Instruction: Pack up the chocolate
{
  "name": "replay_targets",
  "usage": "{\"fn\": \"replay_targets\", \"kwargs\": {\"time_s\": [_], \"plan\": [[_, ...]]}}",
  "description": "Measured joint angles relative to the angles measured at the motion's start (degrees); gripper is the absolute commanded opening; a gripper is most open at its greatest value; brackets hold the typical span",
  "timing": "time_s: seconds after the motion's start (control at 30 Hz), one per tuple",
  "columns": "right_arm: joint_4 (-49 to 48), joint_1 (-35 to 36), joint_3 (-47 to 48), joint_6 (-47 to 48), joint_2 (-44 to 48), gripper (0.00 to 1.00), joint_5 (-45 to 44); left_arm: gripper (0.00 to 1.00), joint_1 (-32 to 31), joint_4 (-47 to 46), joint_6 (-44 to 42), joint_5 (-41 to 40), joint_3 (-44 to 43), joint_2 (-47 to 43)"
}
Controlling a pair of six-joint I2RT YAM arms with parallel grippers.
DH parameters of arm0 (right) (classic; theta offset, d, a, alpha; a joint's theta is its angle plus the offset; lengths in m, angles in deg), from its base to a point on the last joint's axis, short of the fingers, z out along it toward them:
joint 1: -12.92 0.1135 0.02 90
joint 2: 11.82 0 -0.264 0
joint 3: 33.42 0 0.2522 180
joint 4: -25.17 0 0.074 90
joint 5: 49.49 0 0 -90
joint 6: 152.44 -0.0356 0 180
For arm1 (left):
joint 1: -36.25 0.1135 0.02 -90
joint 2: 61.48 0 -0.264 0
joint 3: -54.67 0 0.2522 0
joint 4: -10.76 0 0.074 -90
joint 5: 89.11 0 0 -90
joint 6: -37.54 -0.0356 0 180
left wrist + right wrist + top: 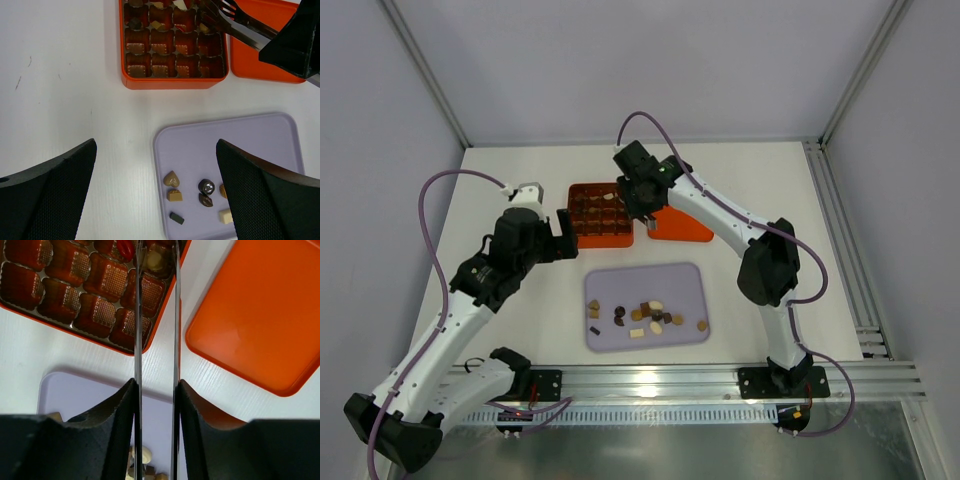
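Observation:
Several chocolate pieces, dark, tan and cream, lie loose on the lilac tray. The left wrist view shows a tan heart-shaped chocolate among them. A few pieces sit in cells of the orange gridded box. My right gripper holds metal tongs, whose forked tips reach over the box's far right cells. A tan piece lies in a cell between the blades. My left gripper hangs open and holds nothing, beside the box's left edge.
The flat orange lid lies right of the box, partly under my right arm. The tray sits between both arms, just in front of the box. White walls and a metal rail bound the table.

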Motion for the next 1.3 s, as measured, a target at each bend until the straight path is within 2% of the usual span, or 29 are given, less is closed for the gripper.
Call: {"fn": "replay_targets", "kwargs": {"time_s": [0.5, 0.63, 0.83, 1.0, 1.3], "plan": [[0.3, 0.2, 0.0, 0.0, 0.4, 0.43, -0.2, 1.00, 0.0, 0.0, 0.0, 0.0, 0.0, 0.0], [1.3, 0.7, -1.0, 0.0, 3.5, 0.43, -0.4, 1.00, 0.0, 0.0, 0.0, 0.0, 0.0, 0.0], [2.6, 2.7, -11.2, -0.3, 18.0, 0.43, -0.2, 1.00, 0.0, 0.0, 0.0, 0.0, 0.0, 0.0], [5.0, 7.2, -23.9, -3.0, 32.6, 0.43, 0.1, 1.00, 0.0, 0.0, 0.0, 0.2, 0.0, 0.0], [11.1, 17.2, -38.3, -11.3, 39.4, 0.42, 2.8, 1.00, 0.0, 0.0, 0.0, 0.2, 0.0, 0.0]]}}
